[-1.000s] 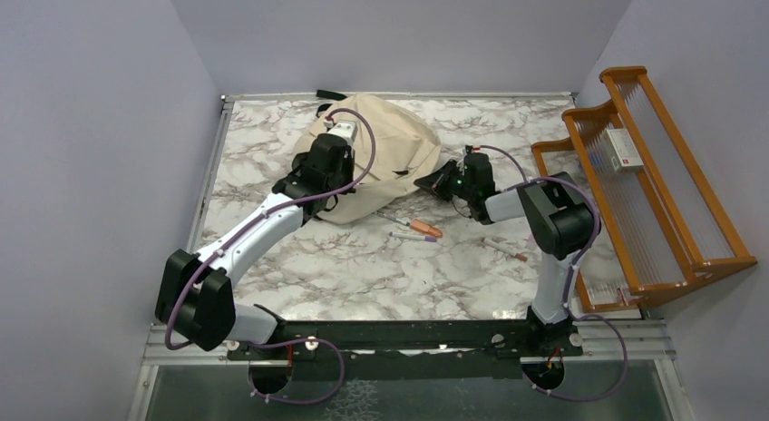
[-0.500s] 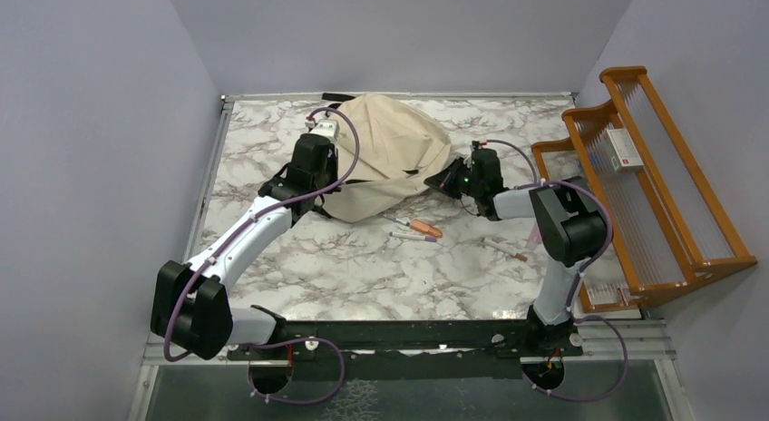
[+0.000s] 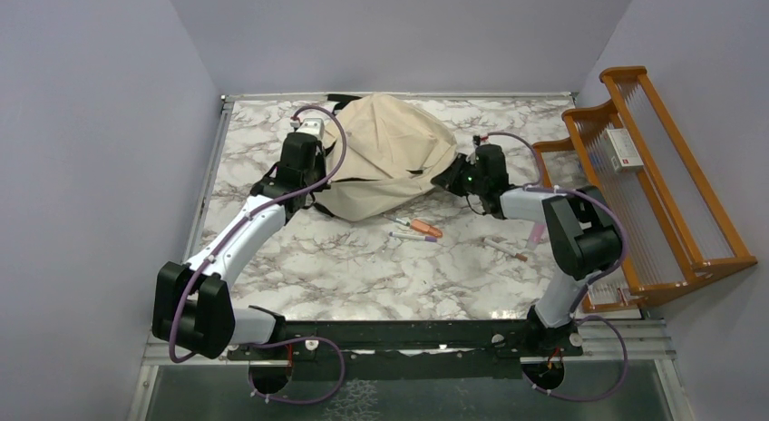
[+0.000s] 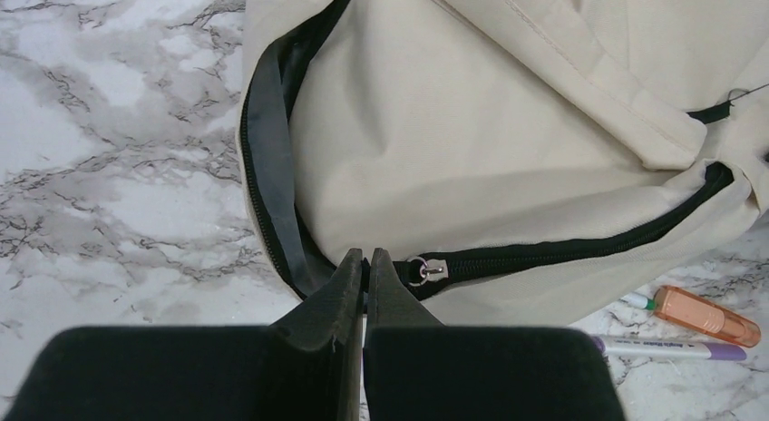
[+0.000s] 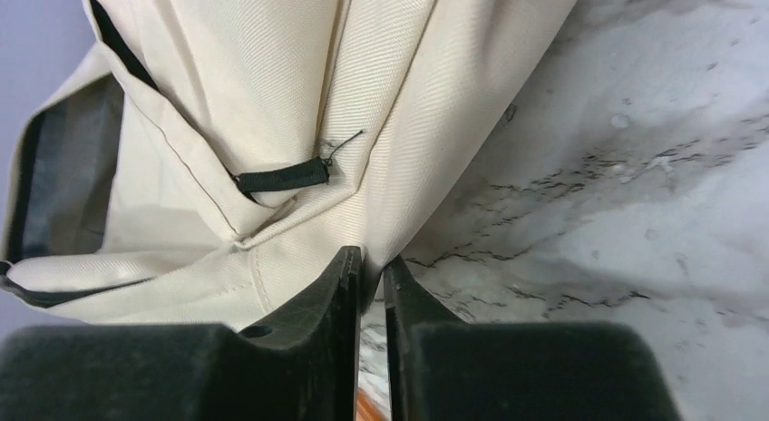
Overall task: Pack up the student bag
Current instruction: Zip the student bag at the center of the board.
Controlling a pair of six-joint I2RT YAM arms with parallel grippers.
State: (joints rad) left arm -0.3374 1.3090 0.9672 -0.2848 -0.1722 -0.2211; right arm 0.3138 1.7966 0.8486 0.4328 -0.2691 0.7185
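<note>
Marble surface (image 3: 363,267) carries the bag (image 3: 390,153) at its far middle, zip part open. Pens (image 3: 417,229) lie loose just near of it, so packing looks barely begun. Left jaws are together at the zip edge; right jaws stand slightly apart at a side fold. Near half lies open; a rack (image 3: 666,194) crowds the right.

The student bag (image 3: 390,153) is found lying at the far middle of the table (image 3: 299,276), with the left gripper (image 4: 365,262) set against its zip edge on the left and the right gripper (image 5: 370,262) set against its right-hand edge. A marker (image 3: 424,228) and a pen (image 3: 413,237) are laid side by side just before the bag, and a second pen (image 3: 505,249) further right. A rack (image 3: 666,203) is placed along the table's right edge, with a small box (image 3: 624,150) resting on it
</note>
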